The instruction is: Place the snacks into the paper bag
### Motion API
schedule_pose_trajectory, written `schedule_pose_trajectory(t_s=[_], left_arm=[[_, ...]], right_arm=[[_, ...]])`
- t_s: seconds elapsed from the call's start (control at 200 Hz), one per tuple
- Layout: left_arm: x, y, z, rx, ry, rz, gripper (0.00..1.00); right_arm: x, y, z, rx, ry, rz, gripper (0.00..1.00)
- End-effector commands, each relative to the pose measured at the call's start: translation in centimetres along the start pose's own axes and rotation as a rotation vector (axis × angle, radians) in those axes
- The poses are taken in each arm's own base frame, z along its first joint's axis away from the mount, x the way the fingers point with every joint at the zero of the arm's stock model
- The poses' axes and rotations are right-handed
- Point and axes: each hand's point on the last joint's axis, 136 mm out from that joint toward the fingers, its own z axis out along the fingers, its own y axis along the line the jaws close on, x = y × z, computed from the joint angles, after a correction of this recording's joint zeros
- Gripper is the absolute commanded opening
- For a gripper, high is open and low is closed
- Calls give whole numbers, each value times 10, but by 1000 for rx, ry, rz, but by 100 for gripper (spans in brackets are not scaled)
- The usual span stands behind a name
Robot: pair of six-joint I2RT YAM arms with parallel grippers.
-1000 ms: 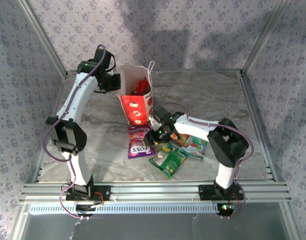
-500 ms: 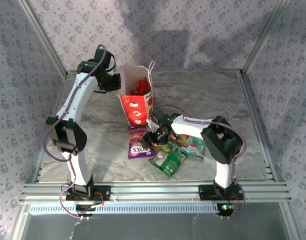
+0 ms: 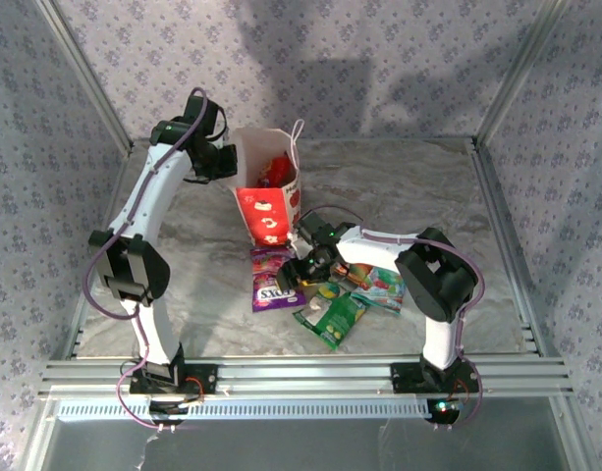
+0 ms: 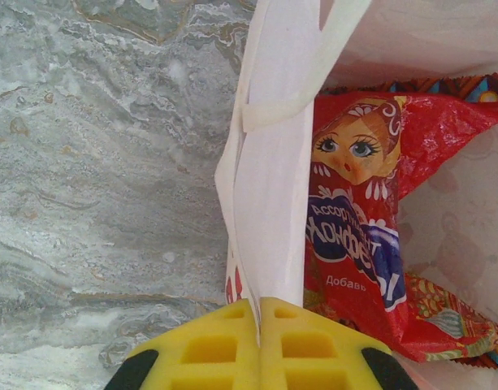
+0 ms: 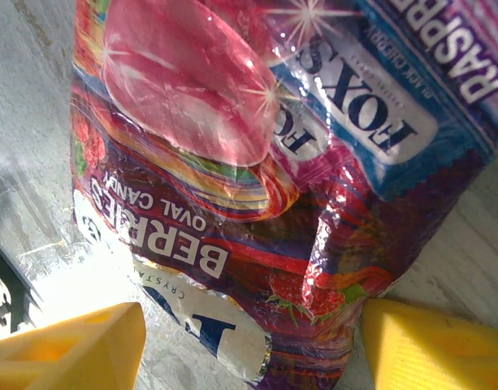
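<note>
The red-and-white paper bag (image 3: 269, 196) stands upright at mid-table, and the larger red packet (image 4: 358, 211) sits inside it. My left gripper (image 4: 258, 325) is shut on the bag's white rim (image 4: 269, 203) and holds that side. The purple FOX'S packet (image 3: 272, 277) lies flat in front of the bag. My right gripper (image 3: 293, 280) hangs open just over its right edge, and its yellow pads (image 5: 431, 345) straddle the packet's crinkled end (image 5: 313, 284). The green packet (image 3: 332, 315), teal packet (image 3: 387, 286) and orange packet (image 3: 357, 273) lie to the right.
Metal frame posts and patterned walls enclose the marble table (image 3: 399, 186). A metal rail (image 3: 301, 375) runs along the near edge between the arm bases. Bare marble lies behind and to the right of the bag.
My right gripper has moved only slightly, staying over the purple packet's right edge. The left arm and the bag have stayed still.
</note>
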Motion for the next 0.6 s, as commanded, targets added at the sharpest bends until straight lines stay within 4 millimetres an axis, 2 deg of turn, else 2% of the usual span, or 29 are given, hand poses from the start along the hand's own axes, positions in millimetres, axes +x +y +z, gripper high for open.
schedule_pose_trajectory(t_s=[0.0, 0.21, 0.455, 0.595], left_arm=[[7, 10, -10, -27, 12, -2, 6], [7, 9, -9, -21, 16, -5, 6], [7, 8, -11, -19, 14, -4, 6], [7, 7, -12, -13, 14, -5, 6]], right_arm=[[2, 1, 0, -24, 4, -22, 72], [4, -6, -2, 20, 6, -11, 72], [5, -20, -15, 78, -43, -17, 72], [8, -19, -16, 57, -37, -21, 73]])
